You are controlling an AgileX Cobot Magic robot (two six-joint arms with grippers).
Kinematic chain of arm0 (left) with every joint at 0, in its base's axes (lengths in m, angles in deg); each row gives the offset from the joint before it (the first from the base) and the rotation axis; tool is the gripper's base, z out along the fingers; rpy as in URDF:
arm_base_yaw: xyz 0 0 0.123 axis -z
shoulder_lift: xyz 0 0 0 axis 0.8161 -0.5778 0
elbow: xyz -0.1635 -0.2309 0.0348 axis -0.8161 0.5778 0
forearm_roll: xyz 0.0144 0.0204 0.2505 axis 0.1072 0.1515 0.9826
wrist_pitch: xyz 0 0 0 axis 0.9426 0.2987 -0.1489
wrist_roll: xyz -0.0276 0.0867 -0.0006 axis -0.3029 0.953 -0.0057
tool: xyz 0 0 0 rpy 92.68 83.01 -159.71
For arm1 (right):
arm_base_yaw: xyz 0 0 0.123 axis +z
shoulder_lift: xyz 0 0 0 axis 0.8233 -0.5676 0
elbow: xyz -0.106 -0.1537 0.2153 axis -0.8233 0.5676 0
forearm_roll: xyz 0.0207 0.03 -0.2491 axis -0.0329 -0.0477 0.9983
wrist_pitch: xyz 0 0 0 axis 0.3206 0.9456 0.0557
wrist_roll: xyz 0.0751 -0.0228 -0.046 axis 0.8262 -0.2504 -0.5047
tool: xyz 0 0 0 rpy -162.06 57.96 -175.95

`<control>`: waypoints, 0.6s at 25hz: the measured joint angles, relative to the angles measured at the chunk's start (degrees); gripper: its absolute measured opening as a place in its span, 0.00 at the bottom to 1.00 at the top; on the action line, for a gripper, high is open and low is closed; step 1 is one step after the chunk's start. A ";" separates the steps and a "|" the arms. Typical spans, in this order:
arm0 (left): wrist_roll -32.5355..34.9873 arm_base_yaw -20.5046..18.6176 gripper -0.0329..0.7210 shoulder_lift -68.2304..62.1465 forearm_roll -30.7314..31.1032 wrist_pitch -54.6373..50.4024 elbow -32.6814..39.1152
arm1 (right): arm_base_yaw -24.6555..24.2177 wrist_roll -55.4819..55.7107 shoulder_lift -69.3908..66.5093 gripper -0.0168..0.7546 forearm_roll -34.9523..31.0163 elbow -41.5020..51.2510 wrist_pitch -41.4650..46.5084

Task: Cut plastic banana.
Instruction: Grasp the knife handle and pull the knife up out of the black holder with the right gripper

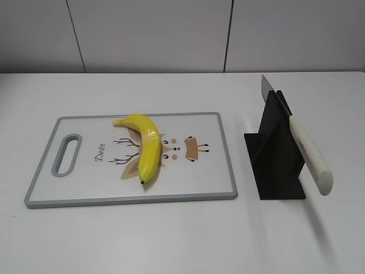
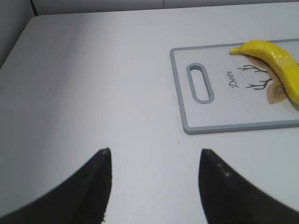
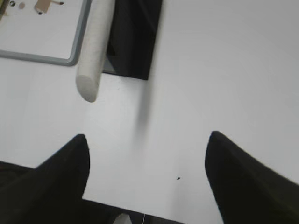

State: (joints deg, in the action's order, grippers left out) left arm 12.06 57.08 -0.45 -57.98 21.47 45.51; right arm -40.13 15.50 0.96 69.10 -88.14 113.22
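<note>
Glossy yellow banana (image 1: 143, 147), curved, dark tip nearest, lying on the cutting board (image 1: 80, 197). Both jaws open, empty, over bare worktop (image 2: 93, 93), well apart from it.

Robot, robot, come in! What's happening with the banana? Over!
Both hands open, empty: left hand, right hand. Plastic banana uncut on cutting board. Knife still in stand. Nothing blocking.

Left end effector (image 2: 154, 186): two matte black tapered fingers, pointed tips. Right end effector (image 3: 147, 182): same.
</note>
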 joint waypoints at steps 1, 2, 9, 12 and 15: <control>0.00 0.00 0.78 0.00 0.00 0.00 0.00 | 2.06 1.04 -1.93 0.78 0.00 -0.79 0.07; 0.00 0.00 0.78 0.00 0.00 0.00 0.00 | 3.64 2.08 -4.38 0.78 0.00 -1.64 0.46; 0.00 0.00 0.78 0.00 0.00 0.00 0.00 | 7.11 3.69 -22.38 0.78 -0.34 -12.90 6.75; 0.00 0.00 0.78 0.00 0.00 0.00 0.00 | 7.11 4.29 -28.33 0.78 -0.94 -18.93 7.95; 0.00 0.00 0.78 0.00 0.00 0.00 0.00 | 7.15 4.90 -33.56 0.78 -1.25 -23.96 8.40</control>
State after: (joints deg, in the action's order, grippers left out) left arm 12.06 57.08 -0.45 -57.98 21.47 45.51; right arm -32.98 20.41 -32.60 67.85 -112.10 121.62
